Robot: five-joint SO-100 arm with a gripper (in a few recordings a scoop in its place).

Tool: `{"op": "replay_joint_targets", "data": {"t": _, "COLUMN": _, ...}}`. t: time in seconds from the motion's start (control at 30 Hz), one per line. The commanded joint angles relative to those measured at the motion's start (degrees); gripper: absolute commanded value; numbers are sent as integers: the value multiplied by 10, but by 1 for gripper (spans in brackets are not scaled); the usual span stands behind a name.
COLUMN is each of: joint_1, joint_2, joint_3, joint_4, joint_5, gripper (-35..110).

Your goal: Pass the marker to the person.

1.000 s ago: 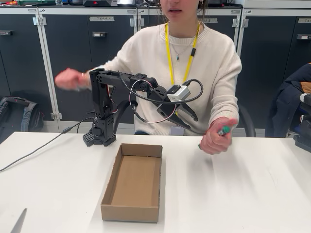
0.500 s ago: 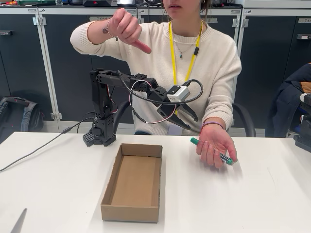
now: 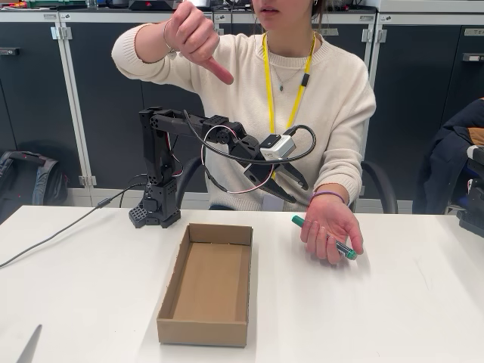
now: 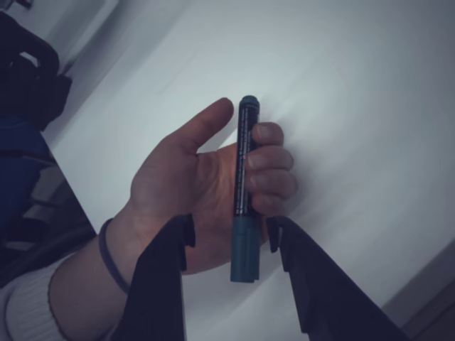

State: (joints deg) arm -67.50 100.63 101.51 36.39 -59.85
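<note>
The worktop (image 3: 393,302) is white, with the person (image 3: 302,98) seated behind it in a cream sweater, one fist raised thumb-down (what that signals I cannot say). An open cardboard box (image 3: 206,283) sits in front of the black arm (image 3: 162,162). The arm reaches out toward the person's other hand (image 3: 330,231), which rests palm-up on the worktop. The jaws (image 3: 291,185) hang just above and beside that hand, spread apart and gripping nothing; the wrist view shows both fingers (image 4: 160,284) framing the palm. The marker (image 3: 324,237) is held in the curled fingers, green ends showing past it. By my reading the handover is not done: the marker is still with the person, and the arm has yet to take it.
</note>
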Motion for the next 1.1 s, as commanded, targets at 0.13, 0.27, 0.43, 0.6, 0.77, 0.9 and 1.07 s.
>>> {"op": "replay_joint_targets", "data": {"t": 0.13, "joint_1": 5, "joint_2": 33, "joint_3": -6, "joint_4": -11, "joint_5": -4, "gripper": 22}}
{"op": "replay_joint_targets", "data": {"t": 0.27, "joint_1": 5, "joint_2": 32, "joint_3": -6, "joint_4": -14, "joint_5": -4, "gripper": 23}}
{"op": "replay_joint_targets", "data": {"t": 0.43, "joint_1": 6, "joint_2": 31, "joint_3": -1, "joint_4": -20, "joint_5": -4, "gripper": 23}}
{"op": "replay_joint_targets", "data": {"t": 0.6, "joint_1": 4, "joint_2": 31, "joint_3": -1, "joint_4": -15, "joint_5": -4, "gripper": 23}}
{"op": "replay_joint_targets", "data": {"t": 0.77, "joint_1": 4, "joint_2": 33, "joint_3": 5, "joint_4": -20, "joint_5": -4, "gripper": 23}}
{"op": "replay_joint_targets", "data": {"t": 0.9, "joint_1": 4, "joint_2": 33, "joint_3": -4, "joint_4": -7, "joint_5": -3, "gripper": 23}}
{"op": "replay_joint_targets", "data": {"t": 1.07, "joint_1": 6, "joint_2": 26, "joint_3": -9, "joint_4": -8, "joint_5": -11, "gripper": 22}}
